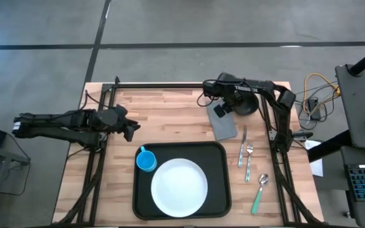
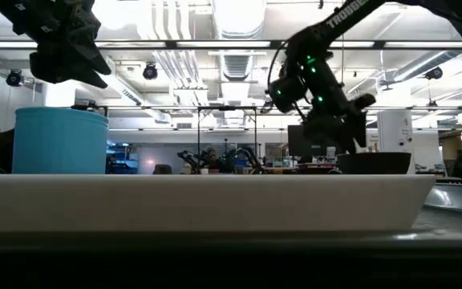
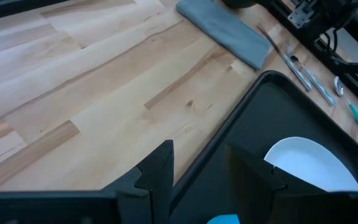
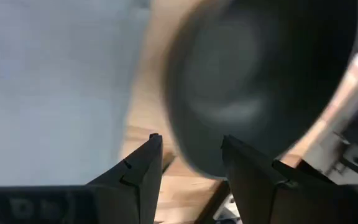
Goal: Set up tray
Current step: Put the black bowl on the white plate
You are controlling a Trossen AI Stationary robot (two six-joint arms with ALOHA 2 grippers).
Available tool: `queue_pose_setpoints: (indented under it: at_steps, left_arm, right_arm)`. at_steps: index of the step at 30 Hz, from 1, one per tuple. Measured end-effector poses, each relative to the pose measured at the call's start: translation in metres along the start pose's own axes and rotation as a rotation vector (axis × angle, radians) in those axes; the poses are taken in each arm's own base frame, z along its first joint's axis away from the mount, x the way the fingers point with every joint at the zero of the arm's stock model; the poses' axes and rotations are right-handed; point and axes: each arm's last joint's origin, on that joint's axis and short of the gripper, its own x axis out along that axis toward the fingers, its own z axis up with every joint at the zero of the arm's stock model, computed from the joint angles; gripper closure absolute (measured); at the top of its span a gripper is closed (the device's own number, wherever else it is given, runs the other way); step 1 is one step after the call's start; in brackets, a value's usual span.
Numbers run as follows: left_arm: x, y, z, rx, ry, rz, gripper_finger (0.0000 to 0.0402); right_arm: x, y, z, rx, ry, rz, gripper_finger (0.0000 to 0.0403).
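The black tray (image 1: pixel 217 161) lies at the table's near middle. On it stand a white plate (image 1: pixel 180 187) and, in its far-left corner, a blue cup (image 1: pixel 146 160). A grey napkin (image 1: pixel 222 121) lies just beyond the tray's far-right corner, and a black bowl (image 1: pixel 246 104) sits at the napkin's far right. My right gripper (image 1: pixel 220 109) is open, over the napkin's far end and close beside the bowl (image 4: pixel 260 74). My left gripper (image 1: pixel 132 128) is open and hovers left of the tray's far-left corner (image 3: pixel 263 81). My right gripper (image 4: pixel 188 152) has the blurred edge of the black bowl (image 4: pixel 197 165) showing between its open fingers. I cannot tell whether a finger touches the bowl.
A knife (image 1: pixel 242 142), a fork (image 1: pixel 248 161) and a green-handled spoon (image 1: pixel 259 193) lie on the wood right of the tray. Bare wood stretches across the far-left part of the table (image 1: pixel 163 107). Black frame rails run along the table's left, right and far edges.
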Motion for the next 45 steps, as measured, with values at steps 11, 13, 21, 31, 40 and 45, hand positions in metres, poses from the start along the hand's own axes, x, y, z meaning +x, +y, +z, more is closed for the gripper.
queue_pose_setpoints:
  at_steps: [11, 13, 21, 31, 40, 45]
  left_arm:
    - [0.001, 0.001, -0.001, -0.008, 0.002, 0.004, 0.0282]
    - [0.001, 0.001, -0.001, -0.008, 0.002, 0.004, 0.0282]
    - [0.001, 0.001, -0.001, -0.009, 0.0, 0.006, 0.0282]
    - [0.001, 0.001, -0.001, -0.01, -0.001, 0.007, 0.0282]
    - [0.001, 0.001, -0.001, -0.01, -0.001, 0.006, 0.0282]
    - [0.001, 0.0, 0.0, -0.011, -0.002, 0.005, 0.0282]
  right_arm:
    - [0.026, 0.013, 0.002, -0.021, -0.02, 0.111, 0.0248]
    - [0.028, 0.014, 0.003, -0.021, -0.035, 0.121, 0.0249]
    - [0.029, 0.014, 0.005, -0.04, -0.084, 0.076, 0.0309]
    - [0.017, 0.016, -0.006, -0.102, -0.123, 0.084, 0.0394]
    - [-0.065, 0.046, -0.086, -0.658, -0.433, 0.191, 0.0395]
    - [-0.101, 0.072, -0.151, -1.097, -0.563, 0.28, 0.0395]
